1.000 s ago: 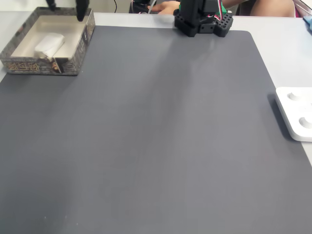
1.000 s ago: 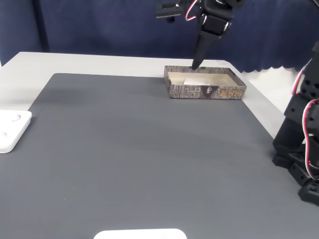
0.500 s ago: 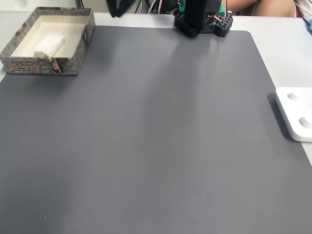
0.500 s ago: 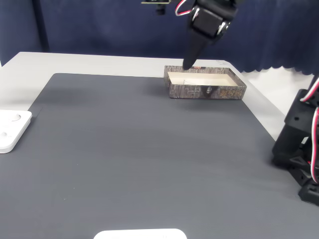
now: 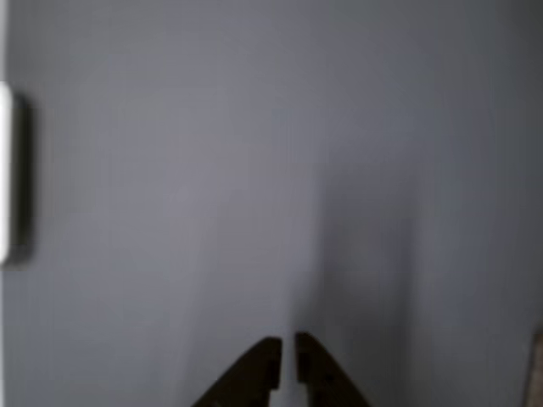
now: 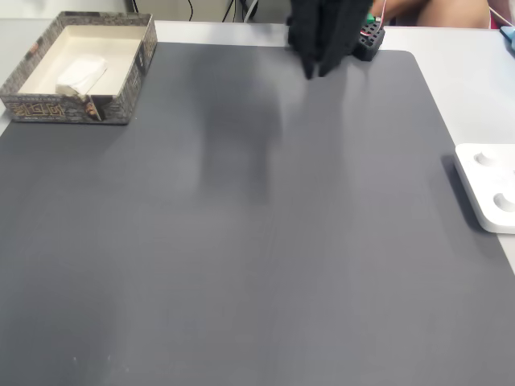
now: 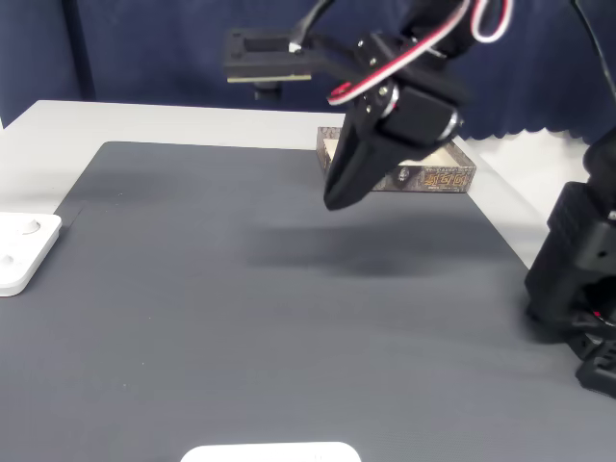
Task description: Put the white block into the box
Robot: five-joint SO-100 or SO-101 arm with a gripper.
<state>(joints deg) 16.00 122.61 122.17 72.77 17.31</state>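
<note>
I see the white block (image 6: pixel 81 74) lying in the box (image 6: pixel 48 109) at the far left corner of a fixed view, well apart from my claw (image 7: pixel 336 201), which hangs empty over the grey mat (image 6: pixel 257 241) with its tips nearly together. A second ago the claw was above the box; now it has swung out over the mat's far side. The block's long axis runs diagonally, near-left to far-right.

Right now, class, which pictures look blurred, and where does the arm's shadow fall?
Other view: soft all over, jaws dark and blurred at the bottom. A fixed view: gripper smeared, shadow on the grey mat. A fixed view: sharper, shadow under the gripper.
</note>
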